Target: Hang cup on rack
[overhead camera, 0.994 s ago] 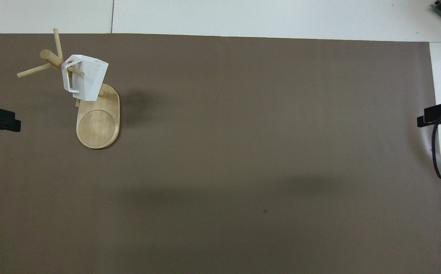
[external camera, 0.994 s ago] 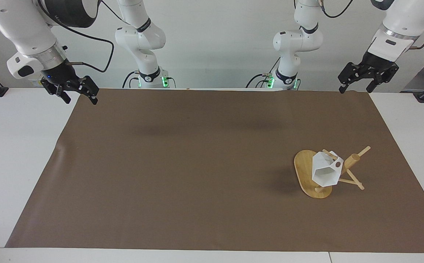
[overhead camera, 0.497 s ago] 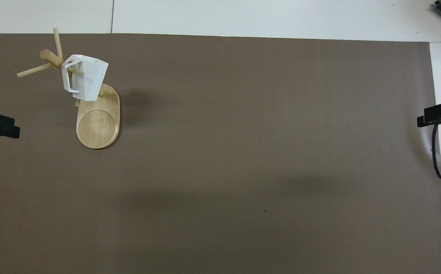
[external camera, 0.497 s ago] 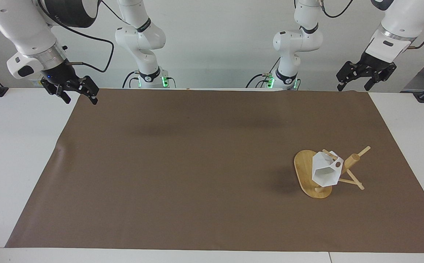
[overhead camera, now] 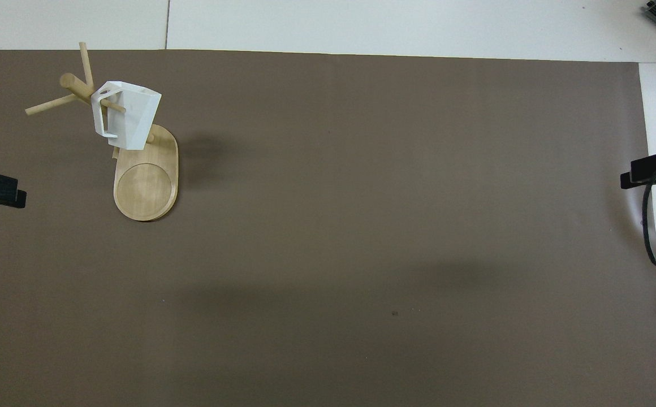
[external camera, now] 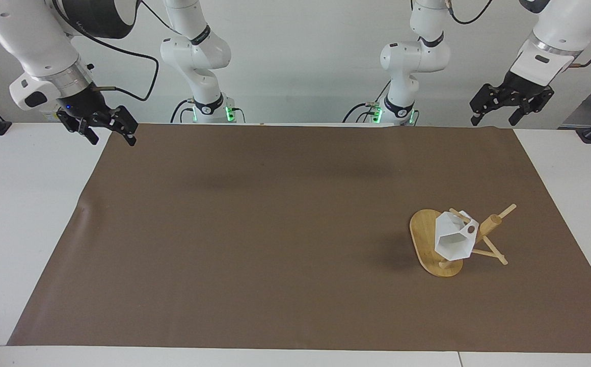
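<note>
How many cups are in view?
1. The cup hangs by its handle on a peg of the rack, toward the left arm's end of the table. None seem hidden.

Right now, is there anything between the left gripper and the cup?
No. The facing view shows only bare brown mat between the left gripper and the cup hanging on the rack.

My left gripper point(external camera: 494, 114) hangs raised over the brown mat's point(external camera: 275, 229) corner near my left base, fingers spread. My right gripper point(external camera: 111, 136) hovers open over the mat's corner near my right base.
</note>
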`<state>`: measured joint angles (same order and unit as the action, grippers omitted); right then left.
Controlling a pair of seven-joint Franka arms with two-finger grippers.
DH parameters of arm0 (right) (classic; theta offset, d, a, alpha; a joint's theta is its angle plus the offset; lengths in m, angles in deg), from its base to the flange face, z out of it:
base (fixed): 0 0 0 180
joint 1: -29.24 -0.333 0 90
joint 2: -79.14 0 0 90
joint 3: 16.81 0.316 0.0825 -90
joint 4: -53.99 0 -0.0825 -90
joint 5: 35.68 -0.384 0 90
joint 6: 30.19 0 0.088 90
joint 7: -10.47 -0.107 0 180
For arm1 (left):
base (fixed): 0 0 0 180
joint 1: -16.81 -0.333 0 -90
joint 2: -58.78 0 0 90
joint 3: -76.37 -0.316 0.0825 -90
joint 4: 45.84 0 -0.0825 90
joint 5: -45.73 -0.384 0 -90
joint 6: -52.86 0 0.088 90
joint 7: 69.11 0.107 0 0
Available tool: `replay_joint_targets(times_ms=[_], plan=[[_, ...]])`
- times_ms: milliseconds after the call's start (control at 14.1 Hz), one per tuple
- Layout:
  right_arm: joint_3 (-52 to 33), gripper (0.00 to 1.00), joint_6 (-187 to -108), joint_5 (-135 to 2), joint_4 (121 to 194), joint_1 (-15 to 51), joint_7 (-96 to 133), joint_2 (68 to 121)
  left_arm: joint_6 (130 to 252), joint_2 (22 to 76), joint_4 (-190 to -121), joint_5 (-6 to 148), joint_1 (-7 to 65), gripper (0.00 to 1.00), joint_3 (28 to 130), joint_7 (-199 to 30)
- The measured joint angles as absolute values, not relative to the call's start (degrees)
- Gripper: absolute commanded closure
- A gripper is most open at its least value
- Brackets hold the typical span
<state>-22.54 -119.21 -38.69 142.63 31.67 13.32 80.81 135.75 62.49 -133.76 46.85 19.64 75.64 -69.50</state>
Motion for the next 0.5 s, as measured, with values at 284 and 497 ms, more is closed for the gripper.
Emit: replay_joint_targets(times_ms=[284,497], plan=[[-22.5,0.00,-119.2,-38.7,142.6,31.7,13.3,80.8,135.8,62.5,-133.8,46.8,19.6,0.00,75.4,-67.3],[-22.5,0.00,-119.2,-38.7,142.6,31.7,13.3,80.8,135.8,62.5,-133.8,46.8,19.6,0.00,75.3,-67.0]])
